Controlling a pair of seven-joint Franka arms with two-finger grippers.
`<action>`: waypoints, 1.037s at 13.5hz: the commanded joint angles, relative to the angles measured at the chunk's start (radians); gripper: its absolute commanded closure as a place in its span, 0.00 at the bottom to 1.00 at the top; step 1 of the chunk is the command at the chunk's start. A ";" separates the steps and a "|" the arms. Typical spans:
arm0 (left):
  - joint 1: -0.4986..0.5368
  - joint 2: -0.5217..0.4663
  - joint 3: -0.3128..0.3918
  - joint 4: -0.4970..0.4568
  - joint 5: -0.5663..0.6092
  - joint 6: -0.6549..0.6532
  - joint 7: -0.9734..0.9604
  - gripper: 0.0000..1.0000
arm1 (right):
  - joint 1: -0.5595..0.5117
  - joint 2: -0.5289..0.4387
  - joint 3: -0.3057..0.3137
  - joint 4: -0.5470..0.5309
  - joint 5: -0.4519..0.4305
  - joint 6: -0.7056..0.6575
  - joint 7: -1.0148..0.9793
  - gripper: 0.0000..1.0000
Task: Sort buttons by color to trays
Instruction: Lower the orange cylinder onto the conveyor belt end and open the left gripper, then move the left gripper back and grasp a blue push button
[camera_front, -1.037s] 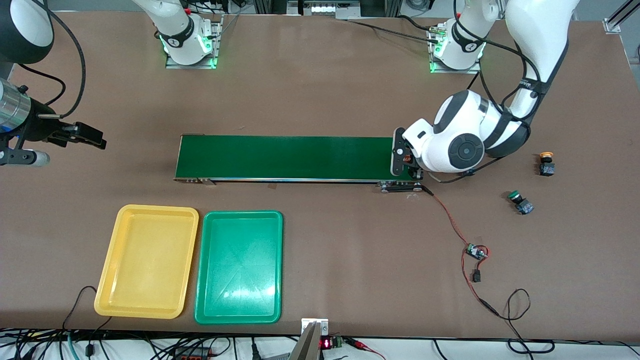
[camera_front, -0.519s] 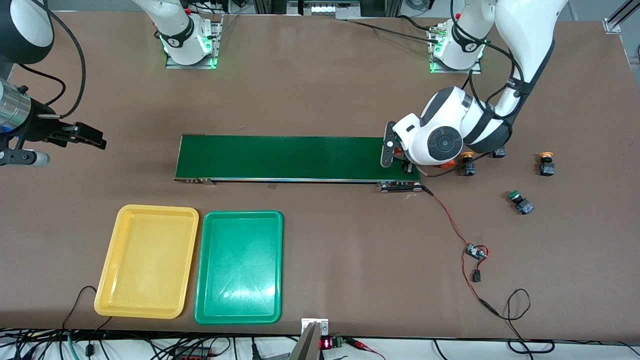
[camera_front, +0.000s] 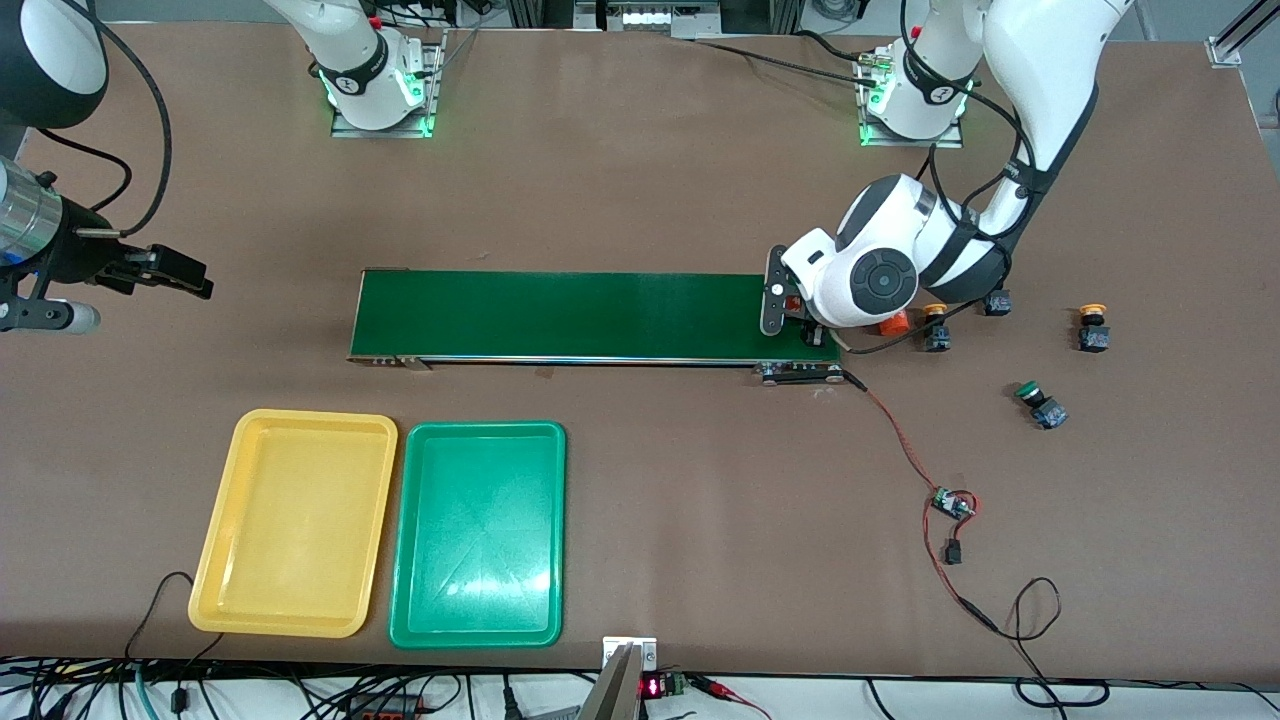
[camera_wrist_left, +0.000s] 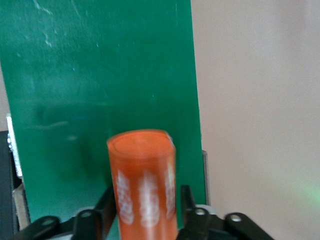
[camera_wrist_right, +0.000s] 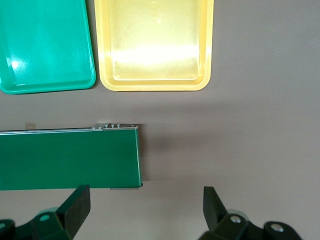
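My left gripper (camera_front: 803, 322) is over the conveyor belt's (camera_front: 570, 315) end at the left arm's end of the table. It is opening around an orange cylinder (camera_wrist_left: 144, 185) with white print, not a button. Four buttons lie on the table past that belt end: a yellow one (camera_front: 936, 328), one (camera_front: 997, 303) with its cap hidden by the arm, a yellow one (camera_front: 1093, 328) and a green one (camera_front: 1037, 403). The yellow tray (camera_front: 300, 425) and green tray (camera_front: 480, 432) lie side by side nearer the front camera, both empty. My right gripper (camera_front: 190, 275) waits open and empty at the right arm's end.
A red wire with a small circuit board (camera_front: 952, 503) runs from the belt's end toward the front edge. An orange thing (camera_front: 893, 323) shows partly under the left arm beside the yellow button. The right wrist view shows the belt's end (camera_wrist_right: 100, 157) and both trays (camera_wrist_right: 152, 86).
My left arm has come down a little with the cylinder, still over the belt's end. Two buttons that it hid have come into view. The right arm has not moved.
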 joint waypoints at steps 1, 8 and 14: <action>0.004 -0.024 -0.011 -0.009 0.028 0.002 -0.021 0.00 | -0.007 -0.006 0.005 -0.008 0.007 0.002 0.009 0.00; 0.146 -0.116 0.052 0.044 -0.006 -0.025 -0.010 0.00 | -0.007 -0.003 0.005 -0.008 0.011 0.002 0.009 0.00; 0.160 -0.100 0.279 0.046 -0.018 0.043 -0.048 0.00 | -0.008 -0.003 0.005 -0.008 0.011 0.001 0.009 0.00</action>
